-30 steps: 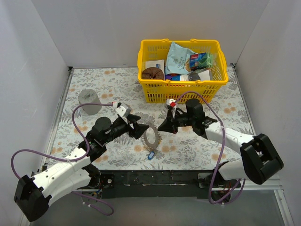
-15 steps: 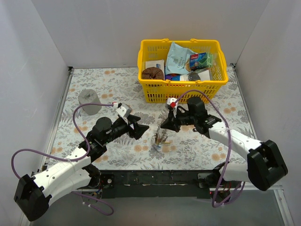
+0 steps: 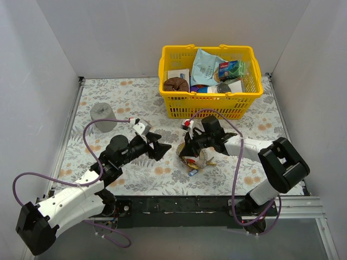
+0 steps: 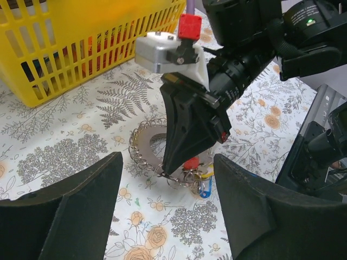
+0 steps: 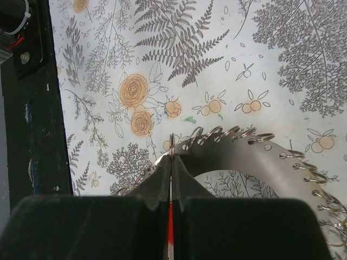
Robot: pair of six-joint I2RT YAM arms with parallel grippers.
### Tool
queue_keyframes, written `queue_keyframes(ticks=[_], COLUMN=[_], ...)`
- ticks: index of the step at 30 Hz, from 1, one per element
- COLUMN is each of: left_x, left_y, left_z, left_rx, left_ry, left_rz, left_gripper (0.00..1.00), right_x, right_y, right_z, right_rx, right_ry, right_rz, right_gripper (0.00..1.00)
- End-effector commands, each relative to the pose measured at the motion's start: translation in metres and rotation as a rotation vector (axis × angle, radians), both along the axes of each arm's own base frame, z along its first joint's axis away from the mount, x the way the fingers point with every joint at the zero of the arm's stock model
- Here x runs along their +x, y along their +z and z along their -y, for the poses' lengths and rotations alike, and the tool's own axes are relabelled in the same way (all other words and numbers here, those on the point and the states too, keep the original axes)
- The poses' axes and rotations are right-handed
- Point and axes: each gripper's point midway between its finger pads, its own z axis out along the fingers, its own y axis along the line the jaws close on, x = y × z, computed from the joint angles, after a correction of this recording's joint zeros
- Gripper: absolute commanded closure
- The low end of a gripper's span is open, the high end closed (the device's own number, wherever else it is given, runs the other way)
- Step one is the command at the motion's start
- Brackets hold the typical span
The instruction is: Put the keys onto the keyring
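Keyring and keys are together near the middle of the floral-patterned surface (image 3: 124,92), nearer than the yellow plastic basket (image 3: 173,108). The large flat silver metal keyring (image 5: 244,157), edged with small wire loops, has the small silver keys with coloured plastic heads (image 4: 205,187) bunched at its near rim.

The right pincer (image 5: 171,162) is closed tight, its tips down on the ring's left rim, where one wire loop shows just past them. It holds the ring by its rim and is lowering it onto the surface.

The left pincer (image 3: 162,145) hangs open and empty just left of the ring, facing it. It is probably waiting there to take a key once the ring is steady.
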Motion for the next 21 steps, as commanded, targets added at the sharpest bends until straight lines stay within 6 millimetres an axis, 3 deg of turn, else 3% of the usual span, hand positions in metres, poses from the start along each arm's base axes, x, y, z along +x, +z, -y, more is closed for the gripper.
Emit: queue_keyframes(ticks=[1, 5, 6, 9, 15, 18, 21], left_x=[0.000, 0.002, 0.002, 0.004, 0.011, 0.012, 0.015], left_y=[0.007, 0.004, 0.005, 0.004, -0.009, -0.016, -0.023], left_z=[-0.003, -0.002, -0.002, -0.001, 0.003, 0.008, 0.012], left_rx=[-0.017, -0.018, -0.019, -0.017, 0.011, 0.025, 0.032], left_ry=[0.016, 0.018, 0.021, 0.024, 0.039, 0.024, 0.021], left_rz=[0.008, 0.002, 0.004, -0.002, -0.057, -0.081, -0.099], left_gripper=[0.33, 0.32, 0.32, 0.31, 0.28, 0.27, 0.25], right_x=[0.010, 0.010, 0.013, 0.020, 0.034, 0.046, 0.056], right_y=[0.016, 0.022, 0.030, 0.045, 0.065, 0.063, 0.047], right_z=[-0.017, -0.019, -0.017, -0.010, 0.013, 0.030, 0.053], right_rx=[0.052, 0.057, 0.067, 0.090, 0.107, 0.085, 0.030], right_ry=[0.021, -0.001, -0.033, -0.101, -0.282, -0.398, -0.521], right_rz=[0.028, 0.056, 0.075, 0.152, 0.188, 0.156, 0.095], right_gripper=[0.95, 0.67, 0.50, 0.20, 0.12, 0.12, 0.12])
